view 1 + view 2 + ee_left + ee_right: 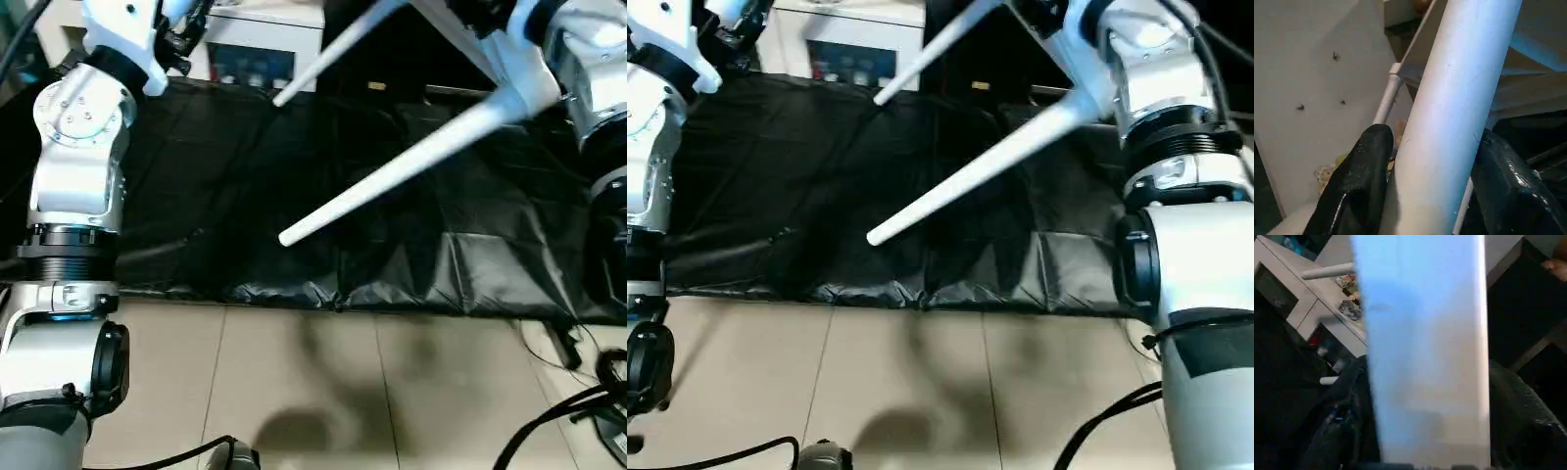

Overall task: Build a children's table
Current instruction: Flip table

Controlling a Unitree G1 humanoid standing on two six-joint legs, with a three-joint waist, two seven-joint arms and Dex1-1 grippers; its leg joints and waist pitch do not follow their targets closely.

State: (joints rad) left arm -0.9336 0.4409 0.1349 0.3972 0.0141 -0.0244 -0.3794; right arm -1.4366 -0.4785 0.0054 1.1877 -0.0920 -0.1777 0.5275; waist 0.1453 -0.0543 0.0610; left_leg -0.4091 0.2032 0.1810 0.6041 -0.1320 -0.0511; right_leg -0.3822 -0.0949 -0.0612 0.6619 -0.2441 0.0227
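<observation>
The children's table is lifted off the work surface, and two of its white legs show. One long leg slants down from upper right to its free end over the black sheet. A second leg runs behind it. My left gripper is shut on a leg, one black finger pressed on each side. In the right wrist view, my right gripper has the tabletop's flat white edge filling the space between its dark fingers. The tabletop is partly in view.
The black-sheeted work table lies under the legs, its front edge near me. A white cabinet stands behind it. Tiled floor is in front, with cables at the right. My silver left arm and right arm rise at the sides.
</observation>
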